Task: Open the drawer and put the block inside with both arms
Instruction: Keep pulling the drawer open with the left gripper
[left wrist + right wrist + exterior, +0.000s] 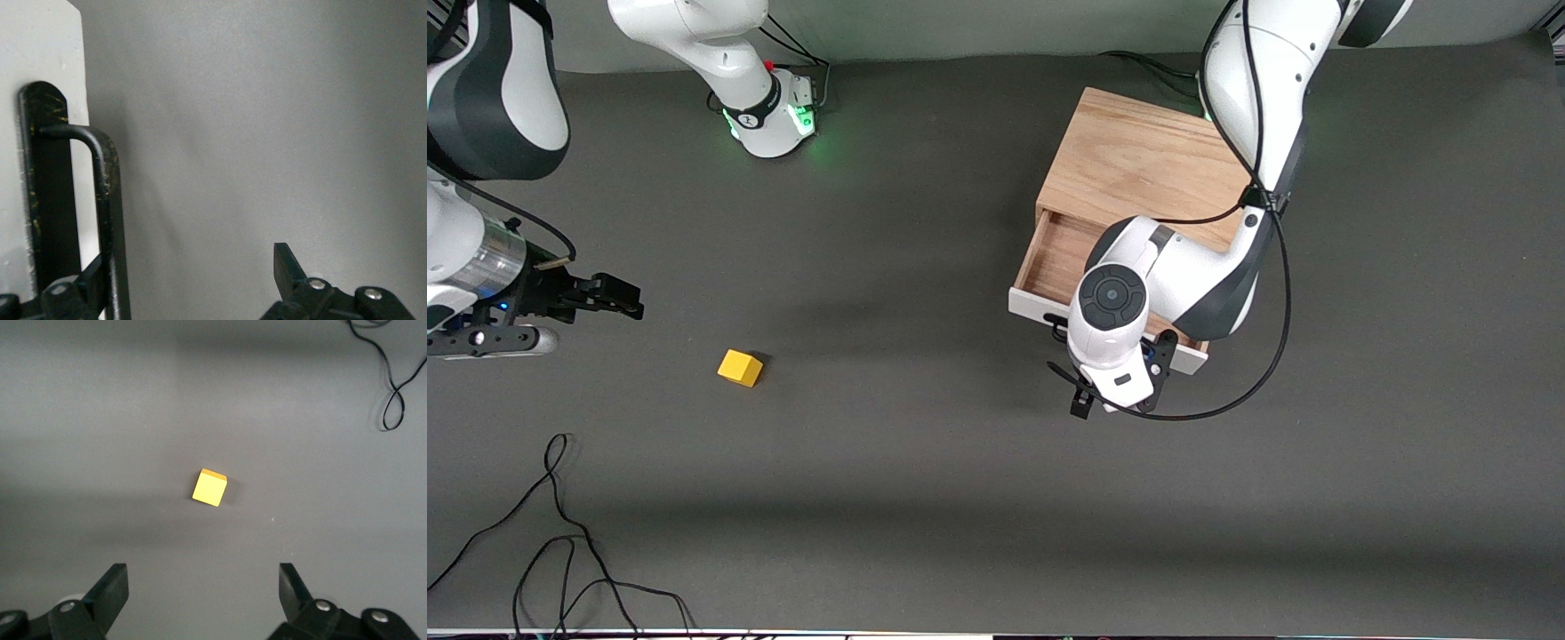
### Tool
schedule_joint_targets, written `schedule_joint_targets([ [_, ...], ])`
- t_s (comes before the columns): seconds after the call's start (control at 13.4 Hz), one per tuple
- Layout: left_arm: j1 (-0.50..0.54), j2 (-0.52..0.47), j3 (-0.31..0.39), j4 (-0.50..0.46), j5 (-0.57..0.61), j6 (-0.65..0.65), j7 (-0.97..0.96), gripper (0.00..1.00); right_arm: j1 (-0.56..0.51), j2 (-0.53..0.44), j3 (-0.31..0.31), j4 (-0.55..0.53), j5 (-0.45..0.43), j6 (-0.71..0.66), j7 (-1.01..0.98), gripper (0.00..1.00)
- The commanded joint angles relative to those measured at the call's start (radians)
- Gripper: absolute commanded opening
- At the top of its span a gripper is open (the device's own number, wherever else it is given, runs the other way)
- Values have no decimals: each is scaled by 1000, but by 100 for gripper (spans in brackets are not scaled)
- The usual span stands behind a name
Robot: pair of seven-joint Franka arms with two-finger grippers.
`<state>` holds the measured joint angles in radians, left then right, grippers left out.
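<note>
The wooden cabinet point(1138, 164) stands toward the left arm's end of the table. Its drawer point(1060, 255) is pulled out, showing light wood inside and its white front point(1033, 308). My left gripper point(1116, 400) is open just in front of the drawer front. In the left wrist view the black wire handle point(110, 213) stands just inside one finger point(287, 267) of the left gripper point(190, 280), not clamped. The yellow block point(740, 367) lies on the grey table toward the right arm's end. My right gripper point(627, 300) is open and empty above the table beside the block point(209, 487), which shows ahead of the right gripper point(203, 587).
Loose black cables point(560, 533) lie on the table near the front camera at the right arm's end, also in the right wrist view point(393, 387). The right arm's green-lit base point(774, 116) stands at the table's robot edge. The left arm's forearm hangs over the open drawer.
</note>
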<state>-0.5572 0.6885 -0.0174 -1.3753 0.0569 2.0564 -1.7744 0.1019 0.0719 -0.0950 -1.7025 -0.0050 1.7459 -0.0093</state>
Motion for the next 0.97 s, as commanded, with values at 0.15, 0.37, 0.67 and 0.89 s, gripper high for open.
schedule_joint_targets([
  [0.15, -4, 89, 11, 68, 26, 168, -26, 100, 7, -11, -5, -3, 2, 0, 23, 100],
  [0.37, -4, 97, 13, 70, 27, 182, -26, 100, 9, -12, -2, -2, 2, -5, 22, 100],
  [0.67, -6, 117, 11, 68, 44, 182, -26, 100, 9, -11, 0, -3, 0, -9, 19, 100],
  [0.89, -6, 131, 11, 70, 47, 208, -26, 100, 9, -9, 0, -5, 2, -9, 20, 100],
])
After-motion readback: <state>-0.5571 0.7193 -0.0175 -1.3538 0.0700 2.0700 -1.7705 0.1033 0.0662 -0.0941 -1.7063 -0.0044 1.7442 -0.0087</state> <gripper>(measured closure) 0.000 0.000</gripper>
